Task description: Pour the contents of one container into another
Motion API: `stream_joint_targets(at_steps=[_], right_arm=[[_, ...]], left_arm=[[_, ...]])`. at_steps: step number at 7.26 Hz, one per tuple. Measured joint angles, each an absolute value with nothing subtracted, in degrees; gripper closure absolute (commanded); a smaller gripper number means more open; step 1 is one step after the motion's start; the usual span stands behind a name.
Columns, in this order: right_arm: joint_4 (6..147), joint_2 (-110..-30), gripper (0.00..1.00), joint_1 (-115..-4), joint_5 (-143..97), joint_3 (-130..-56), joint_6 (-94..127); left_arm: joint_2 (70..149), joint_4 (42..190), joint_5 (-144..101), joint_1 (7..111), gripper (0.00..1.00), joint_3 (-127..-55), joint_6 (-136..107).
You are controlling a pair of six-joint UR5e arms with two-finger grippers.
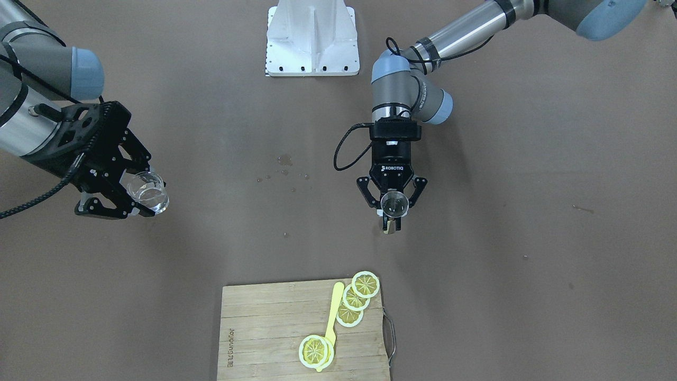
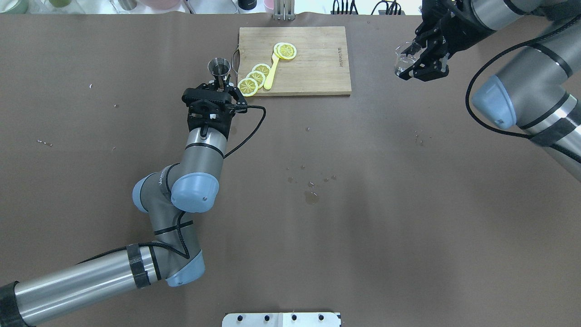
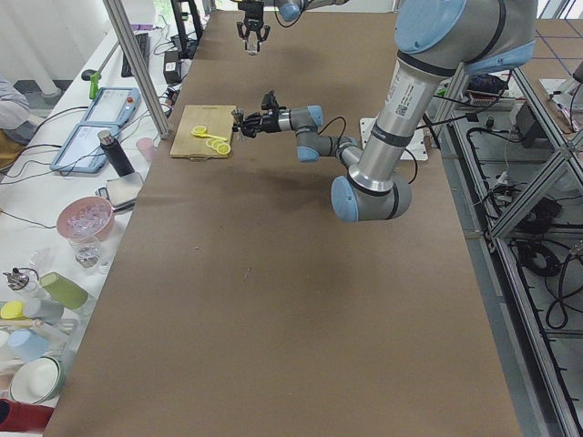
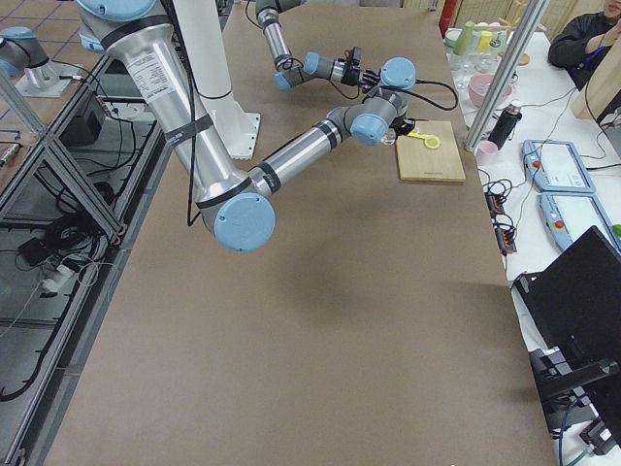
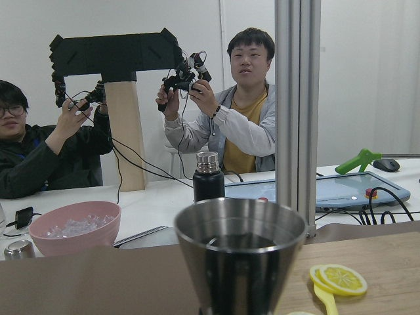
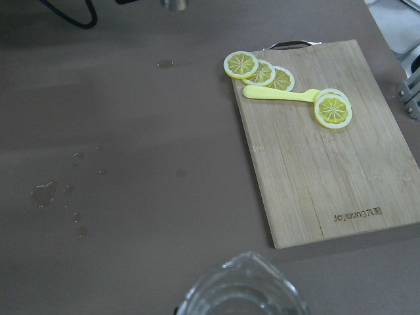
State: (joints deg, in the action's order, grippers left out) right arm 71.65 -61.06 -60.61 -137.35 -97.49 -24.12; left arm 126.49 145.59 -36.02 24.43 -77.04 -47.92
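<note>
My left gripper [image 1: 392,218] is shut on the silvery hourglass jigger [image 1: 394,203], which it holds upright just off the cutting board's corner. From overhead the jigger [image 2: 219,67] stands past the left gripper [image 2: 219,84]. Its open cup [image 5: 239,252] shows at the bottom centre of the left wrist view. Far to the other side, my right gripper [image 1: 136,205] is shut on the small clear glass [image 1: 148,192] and holds it above the table. The glass [image 2: 404,56] seems to hold a little clear liquid. Only its rim [image 6: 244,294] shows at the bottom of the right wrist view.
A wooden cutting board [image 2: 317,68] with lemon slices [image 2: 254,78] and a yellow spoon [image 2: 271,72] lies between the grippers at the far edge. Water drops [image 2: 311,196] spot the brown table's middle. Operators, a pink bowl [image 5: 73,228] and a black bottle [image 5: 208,177] are beyond the table.
</note>
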Motion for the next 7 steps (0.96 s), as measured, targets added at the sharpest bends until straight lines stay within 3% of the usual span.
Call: stream_joint_targets(at_steps=[4, 7], right_arm=[[86.8, -59.1, 1.0, -55.8, -129.9, -102.1, -33.7], [91.8, -54.4, 1.0, -55.2, -129.4, -100.8, -34.9]], left_arm=[[130.7, 146.4, -40.7, 24.1, 1.0, -76.0, -40.0], [131.8, 147.0, -41.4, 22.9, 1.0, -75.8, -38.6]])
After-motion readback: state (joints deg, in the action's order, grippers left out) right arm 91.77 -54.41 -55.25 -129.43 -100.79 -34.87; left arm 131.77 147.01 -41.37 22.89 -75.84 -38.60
